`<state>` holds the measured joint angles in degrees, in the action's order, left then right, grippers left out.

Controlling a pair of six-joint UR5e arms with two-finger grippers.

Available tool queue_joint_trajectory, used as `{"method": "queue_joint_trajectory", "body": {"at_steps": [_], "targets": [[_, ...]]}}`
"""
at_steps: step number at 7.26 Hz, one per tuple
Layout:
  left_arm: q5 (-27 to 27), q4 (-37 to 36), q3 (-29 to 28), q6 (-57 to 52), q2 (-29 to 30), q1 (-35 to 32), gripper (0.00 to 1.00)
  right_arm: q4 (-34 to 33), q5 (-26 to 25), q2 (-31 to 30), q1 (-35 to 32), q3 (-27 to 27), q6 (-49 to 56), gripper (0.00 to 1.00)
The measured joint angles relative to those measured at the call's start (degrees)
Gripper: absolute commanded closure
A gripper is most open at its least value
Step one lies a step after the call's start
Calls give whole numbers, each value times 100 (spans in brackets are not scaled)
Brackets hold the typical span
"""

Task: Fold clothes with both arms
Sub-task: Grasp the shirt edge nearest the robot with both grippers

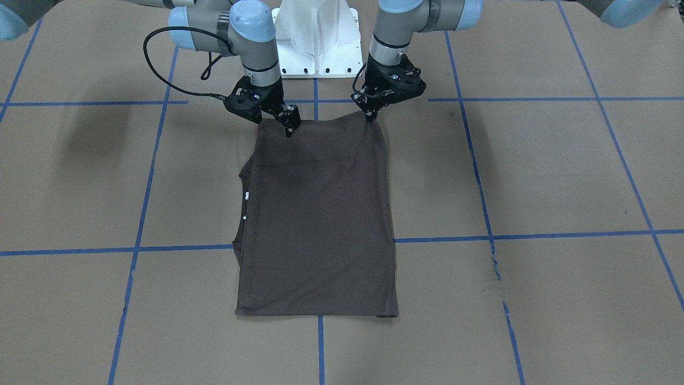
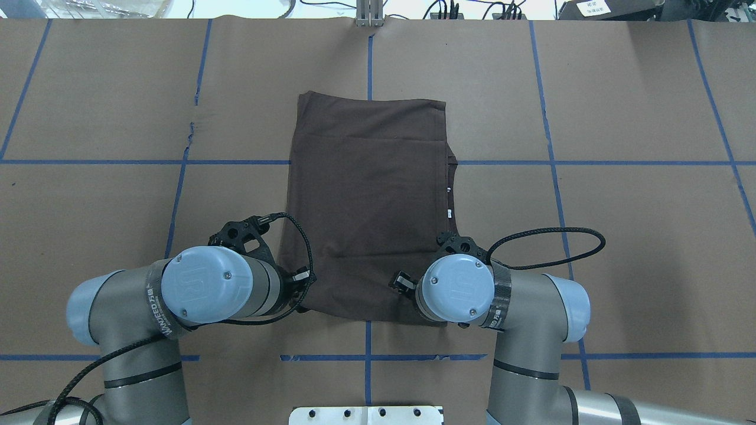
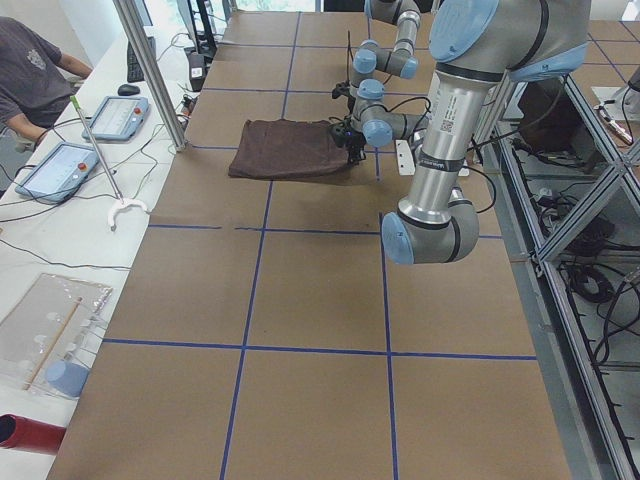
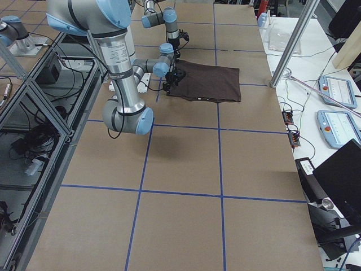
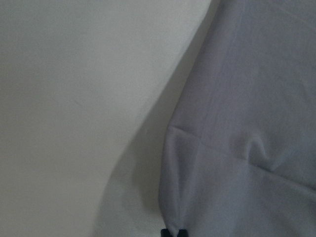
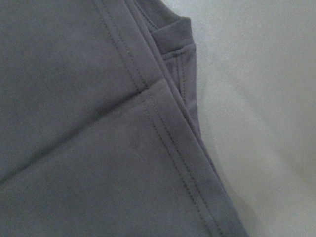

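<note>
One dark brown-grey T-shirt [image 1: 320, 214] lies flat near the middle of the paper-covered table [image 1: 534, 171]. It is already folded into a long rectangle running away from the robot, and layered edges and small white tags [image 1: 247, 196] peek out along the side towards the robot's right. Both arms reach down to the short edge nearest the robot's base. The left gripper [image 1: 370, 116] sits on one corner with its jaws pinched together on the cloth, and the left wrist view shows the fabric puckering up into the fingertips [image 5: 171, 232]. The right gripper [image 1: 289, 127] touches the same edge a little in from the other corner; its jaws are open and not holding the fabric. The knit looks thin, light and limp, so it will likely sag between two holds and the stacked layers may slide apart. The best hold is probably a pinch through all layers at both near corners, lifted evenly so the edge stays taut while it is carried over towards the far hem.
</note>
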<state>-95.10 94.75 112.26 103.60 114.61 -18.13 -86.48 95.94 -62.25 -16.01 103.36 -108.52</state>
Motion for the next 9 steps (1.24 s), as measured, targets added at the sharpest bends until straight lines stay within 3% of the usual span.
{"method": "queue_joint_trajectory", "body": {"at_steps": [9], "targets": [[0, -18, 32, 2, 26, -20, 100, 113, 12, -31, -151, -195, 444, 0]]}}
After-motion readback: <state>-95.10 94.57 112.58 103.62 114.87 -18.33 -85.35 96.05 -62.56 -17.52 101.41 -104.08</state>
